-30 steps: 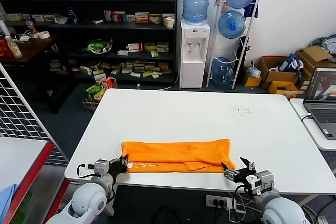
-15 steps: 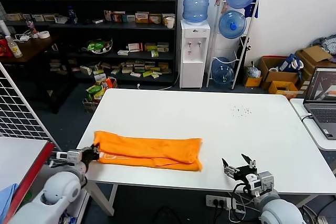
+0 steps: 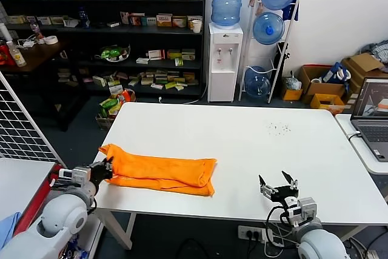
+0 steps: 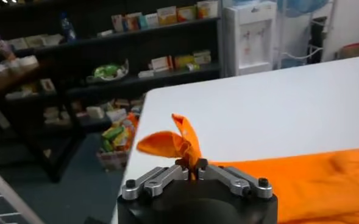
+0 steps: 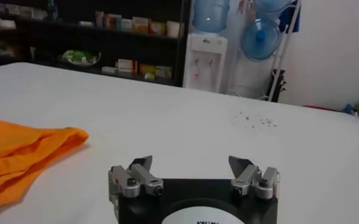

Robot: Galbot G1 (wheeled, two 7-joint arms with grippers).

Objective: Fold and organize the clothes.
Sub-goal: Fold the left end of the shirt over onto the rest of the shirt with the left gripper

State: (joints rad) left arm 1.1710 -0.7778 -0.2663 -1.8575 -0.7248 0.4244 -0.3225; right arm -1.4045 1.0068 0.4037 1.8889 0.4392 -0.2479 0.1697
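The orange T-shirt lies folded into a long narrow band on the white table, along the table's near-left part, its left end reaching the table's left edge and its right end stopping short of the table's middle. The left gripper sits at that left edge of the table, its jaws clamped together on a corner of the T-shirt; in the left wrist view the pinched fabric stands up in a small peak just above the closed fingertips, while the rest of the garment trails away flat over the tabletop. The right gripper hovers over the table's near edge, to the right of the T-shirt and apart from it, with its two fingers spread wide and nothing between them. In the right wrist view the T-shirt's rounded right end rests on the table to the left of that gripper, clear of it. A laptop sits on a separate surface just past the table's right side.
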